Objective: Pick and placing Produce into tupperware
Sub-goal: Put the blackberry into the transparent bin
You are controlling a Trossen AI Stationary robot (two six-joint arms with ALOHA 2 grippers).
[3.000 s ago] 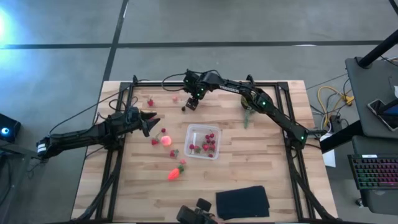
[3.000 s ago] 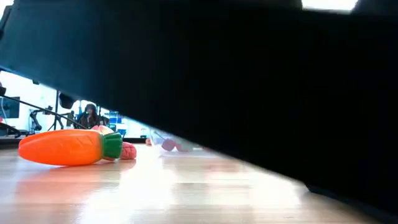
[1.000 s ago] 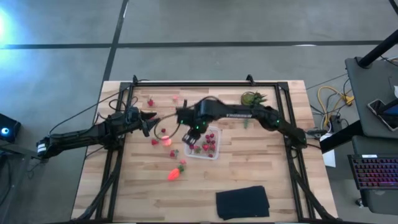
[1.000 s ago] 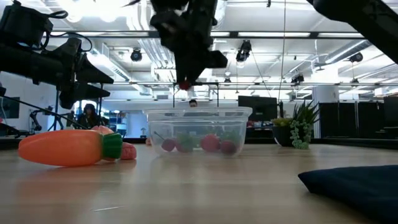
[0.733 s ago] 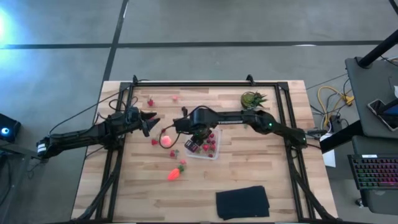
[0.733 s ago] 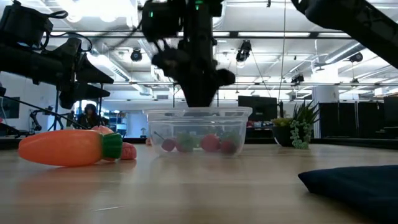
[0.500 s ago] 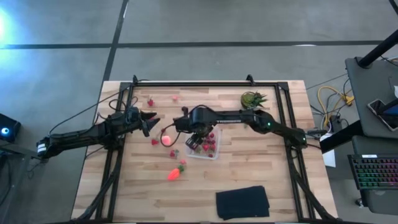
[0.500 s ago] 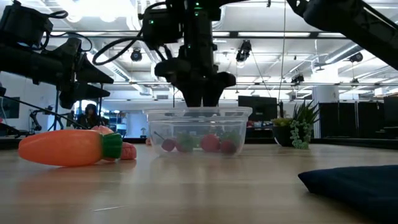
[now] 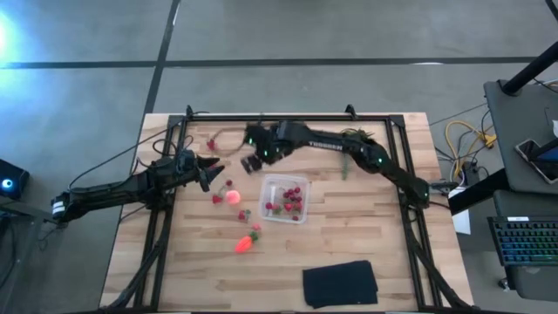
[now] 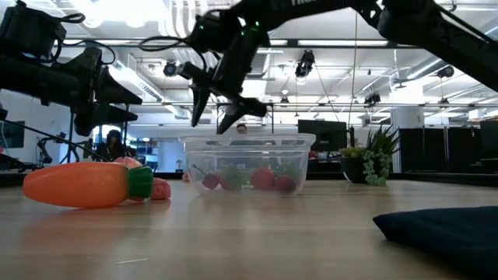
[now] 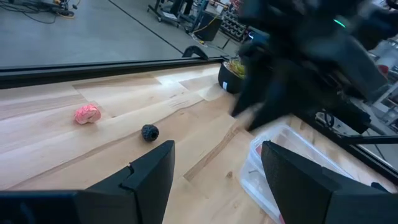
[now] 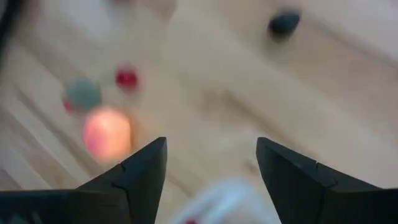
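Observation:
The clear tupperware [image 9: 285, 199] [image 10: 247, 162] stands mid-table with several red berries inside. My right gripper [image 9: 255, 160] [image 10: 217, 115] [image 12: 211, 177] hangs open above the table, beyond the tupperware's far left corner. The pink-orange fruit [image 9: 233, 197] [image 12: 107, 134], the carrot [image 9: 245, 242] [image 10: 84, 184] and loose berries [image 9: 229, 183] lie on the wood left of the tupperware. A pink berry [image 11: 87, 114] and a dark berry [image 11: 149, 132] [image 12: 285, 23] lie nearer the far edge. My left gripper [image 9: 212, 166] [image 11: 214, 180] waits open at the left.
A spiky potted plant [image 9: 353, 139] [image 10: 379, 163] stands near the far right corner, partly under my right arm. A black folded cloth [image 9: 340, 283] [image 10: 443, 229] lies at the near edge. Bare wood shows between the tupperware and the cloth.
My right gripper, carrying a red berry, came down into the tupperware and opened. It then rose and swung toward the table's far left, away from the tupperware, tipping as it went.

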